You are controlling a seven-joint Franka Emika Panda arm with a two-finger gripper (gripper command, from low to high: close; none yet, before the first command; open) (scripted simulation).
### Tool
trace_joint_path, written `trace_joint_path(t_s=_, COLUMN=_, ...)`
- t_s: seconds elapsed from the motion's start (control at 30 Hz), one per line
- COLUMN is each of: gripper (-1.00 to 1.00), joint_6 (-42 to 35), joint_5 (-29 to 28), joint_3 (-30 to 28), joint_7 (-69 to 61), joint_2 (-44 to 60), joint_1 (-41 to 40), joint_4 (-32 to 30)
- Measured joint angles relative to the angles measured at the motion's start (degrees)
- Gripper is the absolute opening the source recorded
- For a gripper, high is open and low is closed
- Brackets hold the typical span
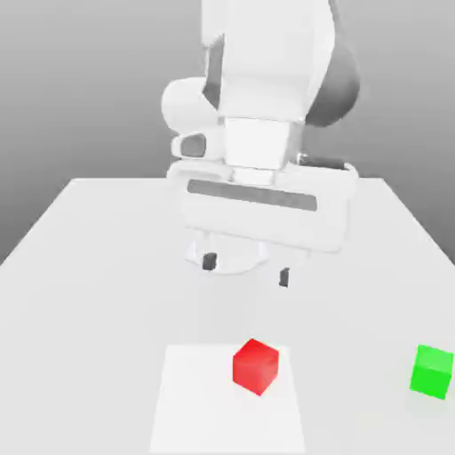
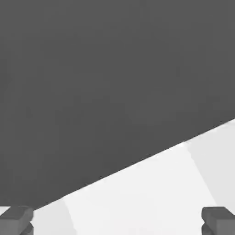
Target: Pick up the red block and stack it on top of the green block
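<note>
Your gripper (image 1: 247, 269) hangs wide open and empty above the counter (image 1: 89, 267). The red block (image 1: 256, 365) sits nearer the camera; the green block (image 1: 432, 371) lies well apart at the exterior view's right.

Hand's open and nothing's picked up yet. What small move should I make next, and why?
Probably bring the hand forward until it is over the red block, then lower it. The fingers stand open and empty, well behind the block, which sits untouched on the table, apart from the green block.
</note>
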Motion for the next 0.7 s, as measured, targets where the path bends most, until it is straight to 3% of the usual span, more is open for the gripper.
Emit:
trace_joint_path(t_s=0.13, gripper=0.0, joint_6=4.9, joint_5=3.0, joint_3=0.7, joint_7=4.9, joint_2=7.4, joint_1=0.9, joint_4=-4.7)
trace_joint_path(t_s=0.5, gripper=0.0, joint_6=11.0, joint_5=-8.2, joint_3=-3.2, joint_7=14.4, joint_2=16.9, joint_1=2.3, joint_4=-3.2)
trace_joint_path(t_s=0.7, gripper=0.0, joint_6=15.6, joint_5=-11.4, joint_3=-5.8, joint_7=16.7, joint_2=21.5, joint_1=4.0, joint_4=-2.9)
